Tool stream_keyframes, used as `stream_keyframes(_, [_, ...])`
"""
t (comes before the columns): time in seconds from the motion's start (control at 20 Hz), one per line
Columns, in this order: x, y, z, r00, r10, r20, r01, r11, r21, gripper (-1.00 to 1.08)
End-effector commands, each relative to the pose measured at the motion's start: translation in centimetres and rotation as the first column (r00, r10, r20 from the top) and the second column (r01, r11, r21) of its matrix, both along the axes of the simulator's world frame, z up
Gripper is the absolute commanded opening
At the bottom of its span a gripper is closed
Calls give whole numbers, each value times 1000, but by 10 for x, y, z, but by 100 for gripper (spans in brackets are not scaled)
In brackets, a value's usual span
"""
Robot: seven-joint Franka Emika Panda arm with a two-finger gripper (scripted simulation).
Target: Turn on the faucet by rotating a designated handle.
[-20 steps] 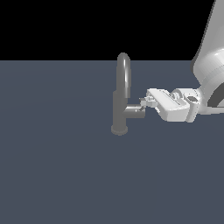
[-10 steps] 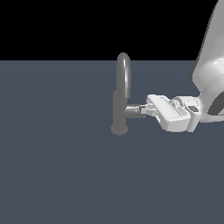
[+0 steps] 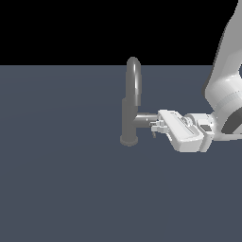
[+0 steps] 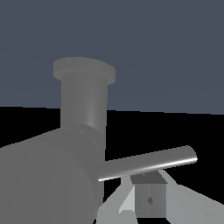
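Observation:
In the exterior view the grey faucet (image 3: 129, 116) stands upright with its arched spout on top and its side stub pointing toward the view's right. My white gripper (image 3: 155, 126) is at the stub's end. Its fingers are together and press against the thin handle (image 3: 153, 135), which shows only as a small dark tip below them. In the wrist view the handle (image 4: 148, 162) is a thin rod sticking out from the thick stub of the faucet (image 4: 83, 105). My fingertips (image 4: 149, 200) form one block touching the rod's side. Nothing is held between them.
The faucet stands on a flat dark blue-grey surface (image 3: 61, 189) that stretches all round it. My white arm (image 3: 227, 85) comes in from the exterior view's upper right. Nothing else shows.
My gripper has moved down and tilted at the stub's end, staying against the handle. The handle tip now shows lower. The faucet body has not moved.

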State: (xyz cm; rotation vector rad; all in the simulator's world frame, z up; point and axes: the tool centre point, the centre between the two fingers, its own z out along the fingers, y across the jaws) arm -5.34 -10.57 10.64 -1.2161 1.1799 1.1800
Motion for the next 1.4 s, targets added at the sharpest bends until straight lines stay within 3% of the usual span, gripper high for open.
stream_keyframes(0.0, [3, 0, -15, 1000, -7, -10, 7, 1000, -6, -100])
stream_keyframes(0.65, [17, -2, -62, 999, -13, -34, 12, 1000, -7, -100])
stream_keyframes(0.75, [20, -19, -42, 1000, -26, -5, 26, 1000, -17, -100])
stream_keyframes(1.35, [48, -11, -59, 1000, -19, -22, 19, 1000, -12, -100])
